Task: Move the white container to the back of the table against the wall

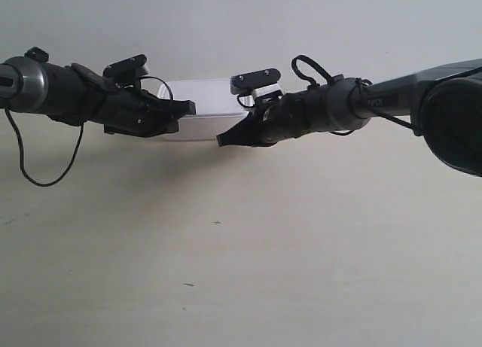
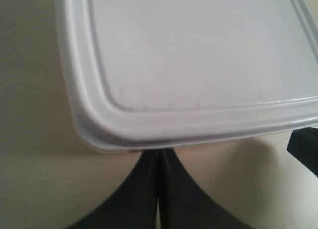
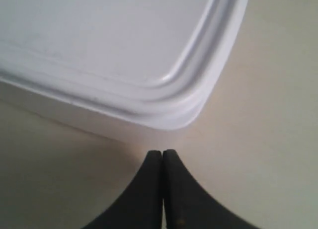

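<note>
The white container point(image 1: 211, 110) lies flat on the table point(image 1: 241, 272), far back near the wall point(image 1: 226, 23), with its lid on. In the left wrist view its rimmed lid point(image 2: 198, 55) fills the upper part of the frame. My left gripper point(image 2: 159, 152) is shut, and its tips touch the box's side under the lid rim near a corner. In the right wrist view my right gripper point(image 3: 162, 153) is shut and empty, a short gap from another rounded corner of the container point(image 3: 124, 50). In the exterior view the left-hand arm's gripper point(image 1: 190, 106) and the right-hand arm's gripper point(image 1: 224, 141) are close together in front of the box.
A black cable point(image 1: 45, 174) loops down from the arm at the exterior view's left and hangs over the table. A dark part point(image 2: 304, 145), probably the other gripper, shows at the edge of the left wrist view. Tiny dark specks point(image 1: 218, 223) mark the tabletop.
</note>
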`<state>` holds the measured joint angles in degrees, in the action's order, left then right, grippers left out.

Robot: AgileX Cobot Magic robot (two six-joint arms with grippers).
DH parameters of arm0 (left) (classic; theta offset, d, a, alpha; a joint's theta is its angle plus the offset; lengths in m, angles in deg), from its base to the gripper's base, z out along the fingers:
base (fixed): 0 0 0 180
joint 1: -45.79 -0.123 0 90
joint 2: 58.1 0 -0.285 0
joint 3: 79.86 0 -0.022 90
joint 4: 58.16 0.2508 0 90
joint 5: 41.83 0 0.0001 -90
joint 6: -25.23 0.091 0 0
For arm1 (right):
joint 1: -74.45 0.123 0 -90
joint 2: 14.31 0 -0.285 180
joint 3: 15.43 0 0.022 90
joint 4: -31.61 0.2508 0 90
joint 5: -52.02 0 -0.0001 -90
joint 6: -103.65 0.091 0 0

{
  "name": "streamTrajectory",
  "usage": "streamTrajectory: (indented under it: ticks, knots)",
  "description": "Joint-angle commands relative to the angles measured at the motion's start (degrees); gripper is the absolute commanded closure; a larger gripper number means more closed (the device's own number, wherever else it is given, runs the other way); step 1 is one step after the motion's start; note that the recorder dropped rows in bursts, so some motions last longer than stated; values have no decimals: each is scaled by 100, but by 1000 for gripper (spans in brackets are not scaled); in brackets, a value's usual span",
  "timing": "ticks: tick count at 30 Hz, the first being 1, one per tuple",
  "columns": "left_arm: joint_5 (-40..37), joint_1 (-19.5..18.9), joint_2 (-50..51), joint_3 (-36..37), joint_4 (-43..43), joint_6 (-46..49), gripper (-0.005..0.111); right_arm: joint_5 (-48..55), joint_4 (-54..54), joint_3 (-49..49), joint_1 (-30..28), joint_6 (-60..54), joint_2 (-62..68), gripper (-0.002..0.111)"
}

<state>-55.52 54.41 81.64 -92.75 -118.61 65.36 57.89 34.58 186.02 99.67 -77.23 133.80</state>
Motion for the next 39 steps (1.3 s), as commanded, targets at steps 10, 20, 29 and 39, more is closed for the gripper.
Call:
streamTrajectory:
  ticks: [10,20,29,39]
  knots:
    - [78,-12,69,-246,145,25,107,212,171,938,-203,-61,277,108]
    - [190,-33,213,-521,169,25,107,251,226,1040,-203,-61,358,108]
    - [115,-66,301,-792,212,25,107,69,317,1040,-203,-218,358,108]
    - [33,-66,470,-935,288,0,107,-165,317,1040,-203,-218,393,108]
